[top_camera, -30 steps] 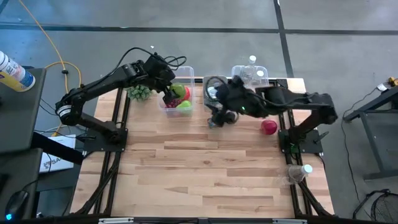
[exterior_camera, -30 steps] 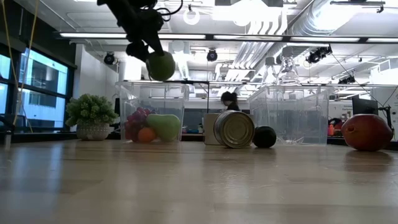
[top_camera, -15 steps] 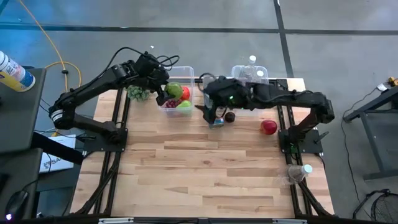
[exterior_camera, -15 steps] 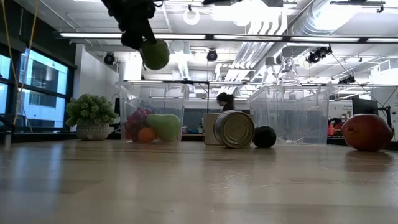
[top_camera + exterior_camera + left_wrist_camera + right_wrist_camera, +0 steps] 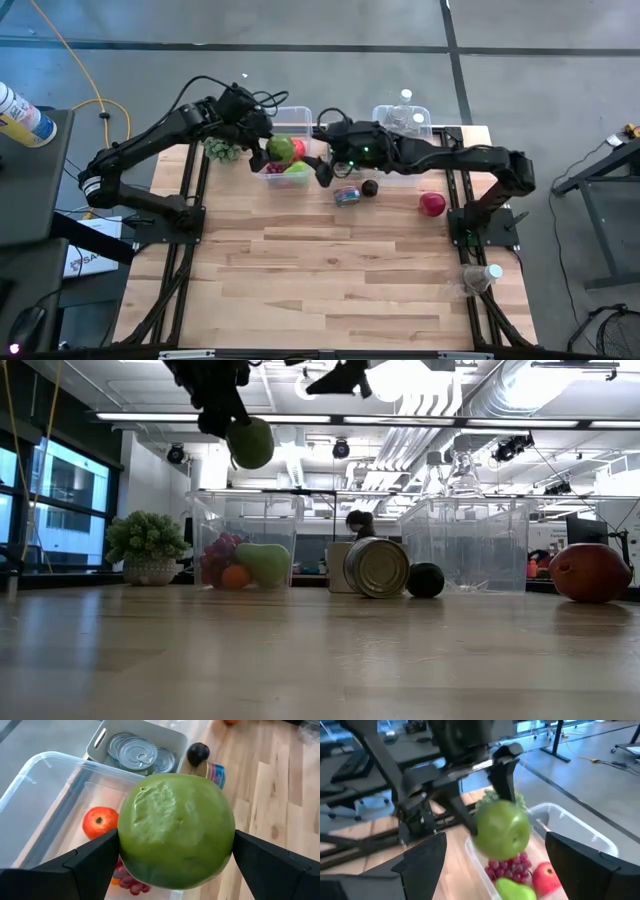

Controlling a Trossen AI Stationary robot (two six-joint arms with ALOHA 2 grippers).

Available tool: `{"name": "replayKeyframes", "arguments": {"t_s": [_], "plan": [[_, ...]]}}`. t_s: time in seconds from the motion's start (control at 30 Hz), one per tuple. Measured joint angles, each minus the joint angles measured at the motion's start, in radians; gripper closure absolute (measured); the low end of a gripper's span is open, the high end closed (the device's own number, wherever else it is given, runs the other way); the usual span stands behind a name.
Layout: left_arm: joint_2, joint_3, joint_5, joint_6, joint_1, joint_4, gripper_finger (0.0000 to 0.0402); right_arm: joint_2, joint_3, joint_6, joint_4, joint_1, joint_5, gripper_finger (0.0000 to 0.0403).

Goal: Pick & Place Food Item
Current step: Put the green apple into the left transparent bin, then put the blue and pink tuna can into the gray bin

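My left gripper (image 5: 266, 150) is shut on a green apple (image 5: 282, 148) and hangs over the clear bin (image 5: 300, 112) at the table's far left. The low view shows the apple (image 5: 250, 442) high above that bin (image 5: 205, 520), which holds a red fruit (image 5: 100, 820), grapes and a green pear (image 5: 265, 563). My right gripper (image 5: 322, 174) is open, raised beside the bin's right side and pointing at the apple (image 5: 502, 830). It holds nothing. My left gripper pinches the green apple across its widest part, one finger (image 5: 87, 865) on each of two opposite flanks (image 5: 125, 837). The fingers (image 5: 502, 770) come from above, slanting down. The apple is lifted clear and hangs below them, over the bin.
A tin can (image 5: 376, 567) lies on its side beside a dark round fruit (image 5: 426, 580) at mid-table far side. A red fruit (image 5: 432, 204) sits to the right. A grey tray of cans (image 5: 142, 752), a second clear bin (image 5: 470, 540) and a small plant (image 5: 145, 545) line the far edge.
My left gripper has risen a little with the apple and shifted slightly toward the table's far left. My right gripper has moved down and away from the tin can and swung left toward the clear bin. The can and the dark fruit have stayed put.
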Motion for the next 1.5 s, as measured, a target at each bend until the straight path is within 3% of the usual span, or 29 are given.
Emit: {"name": "replayKeyframes", "arguments": {"t_s": [0.37, 0.53, 0.67, 0.9, 1.13, 1.5], "plan": [[0.003, 0.0, -0.003, -0.008, 0.0, 0.0, 0.0045, 0.191, -0.003, -0.011, 0.379, -0.076, -0.089, 0.0074], [0.004, 0.0, -0.003, -0.01, 0.002, 0.0, 0.0045, 0.232, -0.004, 0.026, 0.384, -0.121, -0.065, 0.0074], [0.005, -0.002, -0.008, -0.007, 0.012, -0.012, 0.0045, 0.262, -0.003, 0.049, 0.378, -0.149, -0.138, 0.0074], [0.004, 0.0, -0.111, 0.04, 0.012, 0.026, 0.0045, 0.288, -0.004, 0.059, 0.277, -0.153, -0.158, 0.0074], [0.004, 0.0, -0.108, 0.036, 0.012, 0.065, 0.0045, 0.287, -0.004, 0.051, 0.166, -0.154, -0.084, 0.0074], [-0.025, 0.0, -0.082, 0.051, 0.006, 0.062, 0.0045, 0.136, -0.003, -0.057, 0.213, -0.139, -0.094, 0.0074]]}}
